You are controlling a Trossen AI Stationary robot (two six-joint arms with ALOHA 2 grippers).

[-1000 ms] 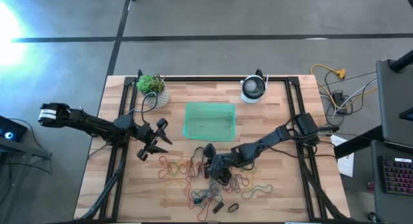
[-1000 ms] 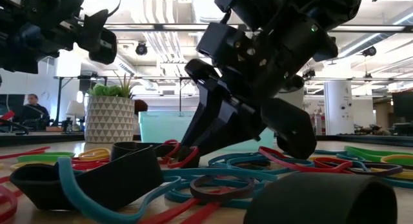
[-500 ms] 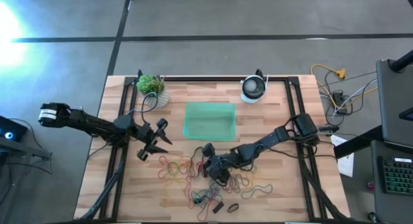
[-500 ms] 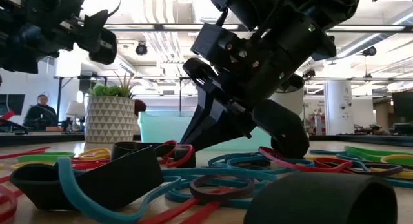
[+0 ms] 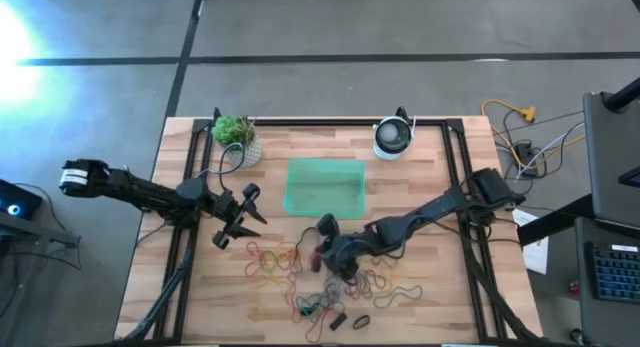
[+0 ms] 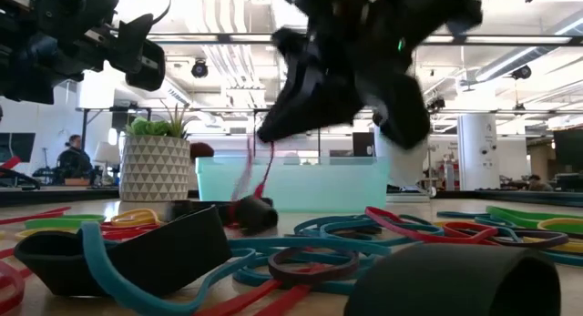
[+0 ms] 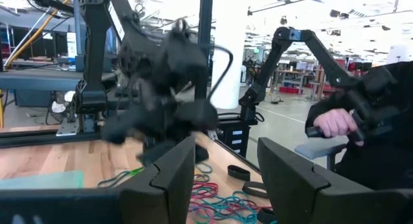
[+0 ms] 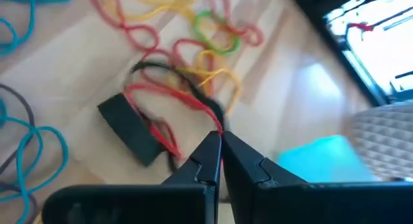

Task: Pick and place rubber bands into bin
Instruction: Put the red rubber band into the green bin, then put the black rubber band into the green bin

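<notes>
Partly blurred right hand [image 8: 216,146] pinches band [image 8: 171,95].

No legible text, labels, brand marks, numbers or signs appear in any view. The triangular pattern on the white plant pot [image 6: 154,168] is decoration only, not lettering. Surfaces in the room behind the pot carry no readable characters.
</notes>
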